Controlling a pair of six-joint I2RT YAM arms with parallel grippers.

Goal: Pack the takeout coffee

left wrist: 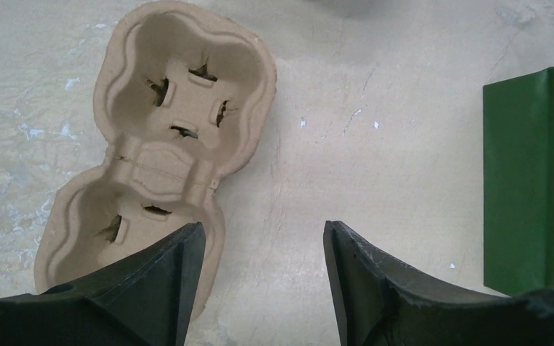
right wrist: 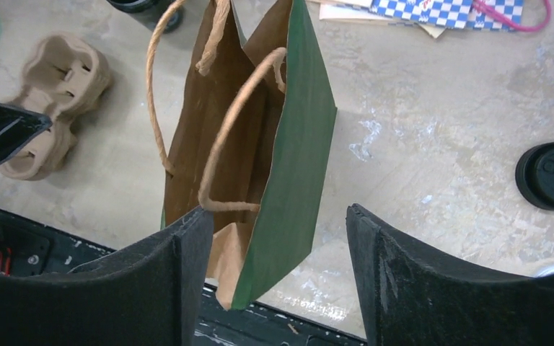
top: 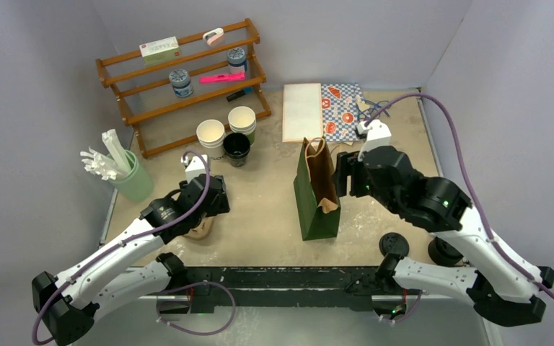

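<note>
While left gripper (left wrist: pixel 263 225) and right gripper (right wrist: pixel 278 213) gape empty | bag (top: pixel 316 216): one | carrier (left wrist: pixel 249 79): one | cups (top: pixel 210 135): three

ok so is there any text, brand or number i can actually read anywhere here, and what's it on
Nothing here reads clearly.
white-and-green box: printed label, too small to read
upper jar and lower jar: labels blurred
patterned sheets: red and blue pictures, no legible letters
black lid: raised marks, unreadable
green bag: no print visible

No legible txt; labels unreadable
</note>
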